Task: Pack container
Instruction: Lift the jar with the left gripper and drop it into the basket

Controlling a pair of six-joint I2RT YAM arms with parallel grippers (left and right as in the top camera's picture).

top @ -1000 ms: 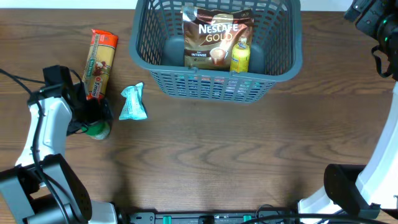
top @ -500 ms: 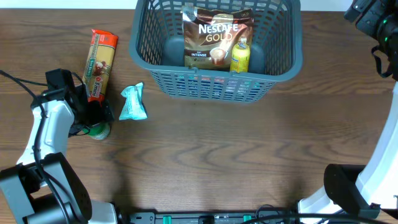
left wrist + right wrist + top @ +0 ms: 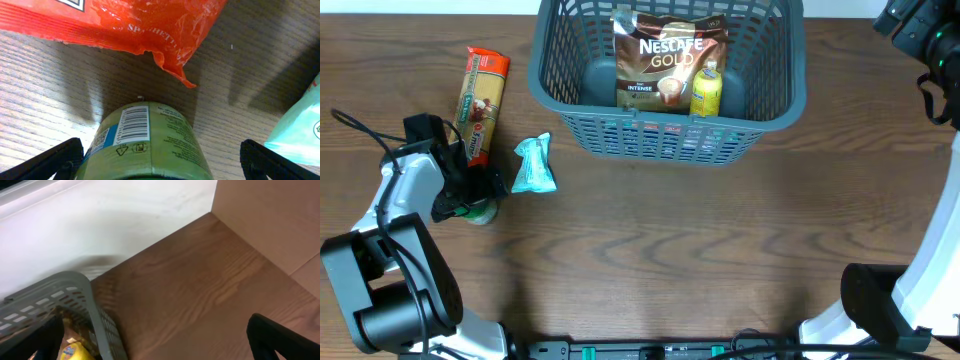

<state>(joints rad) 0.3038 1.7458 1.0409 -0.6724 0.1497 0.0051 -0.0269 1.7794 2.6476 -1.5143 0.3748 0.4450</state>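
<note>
- Picking step: left end effector straddles the green jar, jaws wide, nothing gripped.
- Next move probably needs closing, then carrying to the container.
- Right end effector gapes empty.

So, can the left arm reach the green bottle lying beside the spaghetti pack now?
Probably yes. Its open fingers stand on both sides of the green bottle, with nothing between them and it. The spaghetti pack lies just beyond, not in the way.
</note>
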